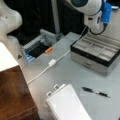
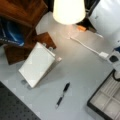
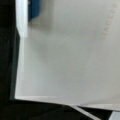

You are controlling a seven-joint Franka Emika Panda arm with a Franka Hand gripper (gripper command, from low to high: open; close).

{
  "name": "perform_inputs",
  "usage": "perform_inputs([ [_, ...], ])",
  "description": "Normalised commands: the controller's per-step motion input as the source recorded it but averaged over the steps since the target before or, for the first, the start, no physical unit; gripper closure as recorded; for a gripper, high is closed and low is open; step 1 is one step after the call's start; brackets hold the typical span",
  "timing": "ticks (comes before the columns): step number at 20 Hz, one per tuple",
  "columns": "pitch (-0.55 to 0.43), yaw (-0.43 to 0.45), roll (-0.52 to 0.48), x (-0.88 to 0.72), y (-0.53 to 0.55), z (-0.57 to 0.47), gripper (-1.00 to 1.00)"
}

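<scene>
My arm (image 1: 92, 10) reaches in from a front view's top right and its end hangs above the far side of an open grey box (image 1: 97, 50) with a black rim and several compartments. In no view do the gripper's fingers show. The same box (image 2: 107, 100) sits at a front view's bottom right, below the white arm (image 2: 107, 17). The wrist view shows a pale grey surface (image 3: 70, 55) with dark edges at left and bottom and a blue patch (image 3: 35, 8) at the top left.
A black pen (image 1: 96, 92) (image 2: 62, 95) lies on the grey table near a spiral notebook (image 1: 67, 105) (image 2: 36, 65). A white cable with an adapter (image 1: 52, 62) (image 2: 103, 54) crosses the table. An orange item (image 1: 48, 50), a wooden cabinet (image 1: 15, 95) and a lamp shade (image 2: 68, 10) stand around.
</scene>
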Motion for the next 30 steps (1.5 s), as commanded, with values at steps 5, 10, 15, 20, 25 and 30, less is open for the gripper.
perform_inputs([
  [5, 0.003, 0.056, -0.699, 0.07, -0.32, 0.13, -1.0],
  [10, 0.066, -0.064, -0.664, -0.09, -0.36, 0.09, -1.0],
  [15, 0.059, -0.046, -0.413, -0.1, -0.42, -0.02, -1.0],
  [20, 0.02, -0.074, -0.304, -0.13, -0.52, -0.18, -1.0],
  [25, -0.022, -0.132, -0.146, -0.21, -0.54, -0.2, -1.0],
  [30, -0.066, -0.123, -0.132, -0.24, -0.37, -0.12, -1.0],
])
